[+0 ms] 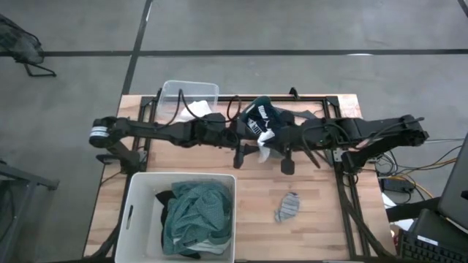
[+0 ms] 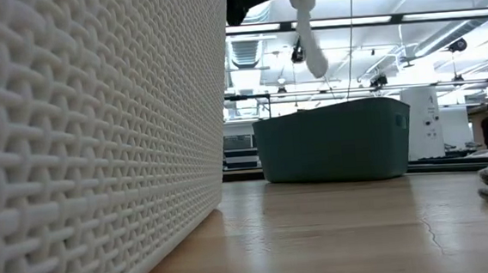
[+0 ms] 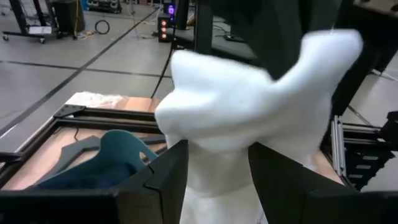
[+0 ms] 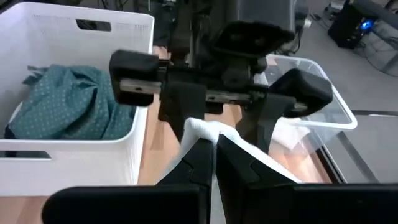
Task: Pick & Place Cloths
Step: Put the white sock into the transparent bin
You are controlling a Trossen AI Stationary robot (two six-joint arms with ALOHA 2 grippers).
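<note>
A white cloth hangs in the air between both grippers, above the table's middle; in the low view its tail dangles from the top edge. My left gripper and my right gripper face each other, the right one shut on this cloth, the left one part open around it. Just beyond them a dark cloth with white stripes lies in the teal basket. A grey cloth lies flat on the table near its right front. A teal-green cloth and a black one fill the white tub. My left gripper has the white cloth's bunched middle loose between its two parted fingers, coming level from the table's left. The cloth billows out past the fingertips and is lifted clear of the table. My right gripper pinches a fold of the white cloth at its fingertips, coming level from the table's right, right in front of the left gripper's fingers. The cloth is clear of the table and trails slack below.
A clear plastic bin stands at the far left of the table, holding something white. The white tub takes up the near left corner. A black metal frame runs along the table's right side. Bare wood lies around the grey cloth.
</note>
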